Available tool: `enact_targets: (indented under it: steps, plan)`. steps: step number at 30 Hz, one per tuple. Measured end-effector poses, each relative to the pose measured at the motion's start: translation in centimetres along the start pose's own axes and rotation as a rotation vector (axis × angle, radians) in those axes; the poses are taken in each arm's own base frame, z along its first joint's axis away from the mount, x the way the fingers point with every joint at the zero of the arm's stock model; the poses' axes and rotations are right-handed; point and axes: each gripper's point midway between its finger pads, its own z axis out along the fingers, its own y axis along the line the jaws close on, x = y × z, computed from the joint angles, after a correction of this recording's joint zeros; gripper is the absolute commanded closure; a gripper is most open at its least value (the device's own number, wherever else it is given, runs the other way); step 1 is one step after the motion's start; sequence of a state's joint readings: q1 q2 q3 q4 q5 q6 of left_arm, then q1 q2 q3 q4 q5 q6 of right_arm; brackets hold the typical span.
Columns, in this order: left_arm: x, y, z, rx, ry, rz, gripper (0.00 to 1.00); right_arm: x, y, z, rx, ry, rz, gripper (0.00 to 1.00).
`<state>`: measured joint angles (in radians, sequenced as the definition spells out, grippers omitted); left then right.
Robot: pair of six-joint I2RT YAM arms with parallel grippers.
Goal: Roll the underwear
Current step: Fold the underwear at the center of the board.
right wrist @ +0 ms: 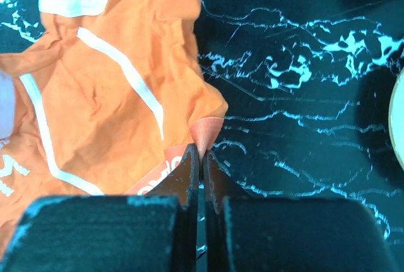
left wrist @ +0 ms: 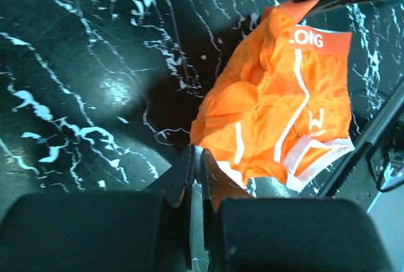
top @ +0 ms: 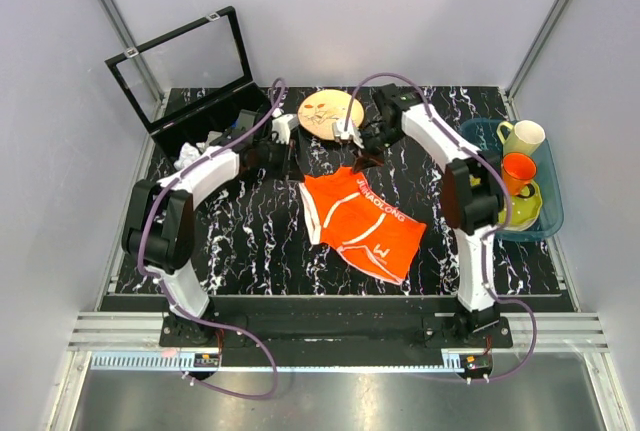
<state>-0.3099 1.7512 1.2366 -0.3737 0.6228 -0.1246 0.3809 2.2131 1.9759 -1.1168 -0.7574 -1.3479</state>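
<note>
Top external view: the underwear [top: 362, 223], bright orange with white edging and white lettering on its band, is held up by its far edge above the black marbled table [top: 250, 241]. It reaches from my two sets of fingers back toward my bases. My left gripper [top: 297, 165] sits at its far left corner and my right gripper [top: 364, 158] at its far right corner, where the band begins.

Left wrist view: my left gripper [left wrist: 197, 158] is clenched, its jaws pressed together on the white-edged hem of the underwear [left wrist: 278, 108]. The rest of the cloth hangs rumpled ahead and to the right of those fingertips.

Right wrist view: my right gripper [right wrist: 201, 152] is clenched as well, pinching a small peak of the band's corner. The underwear [right wrist: 101, 95] spreads away to the left of the fingertips, with bare table to their right.

Surroundings, top external view: a round wooden plate [top: 331, 111] lies just beyond both grippers. A black case [top: 190, 61] with its lid raised stands beyond my left fingers. A blue basket [top: 548, 219] holding an orange cup [top: 518, 169] stands well to the right of my right fingers.
</note>
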Motion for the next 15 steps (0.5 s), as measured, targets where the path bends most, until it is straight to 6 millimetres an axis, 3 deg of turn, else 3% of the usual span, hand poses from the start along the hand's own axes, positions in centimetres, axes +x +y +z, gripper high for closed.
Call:
enact_targets:
  steps: [6,15]
  plan:
    - [1.2,-3.7,0.7,0.075,0.068,0.037,1.00,1.0,3.4,-2.5,0.064,-0.005,0.021,1.00]
    - [6.9,-13.5,3.2,0.245,0.246,0.177,1.00,4.5,9.7,-3.6,0.090,0.002,0.087,1.00]
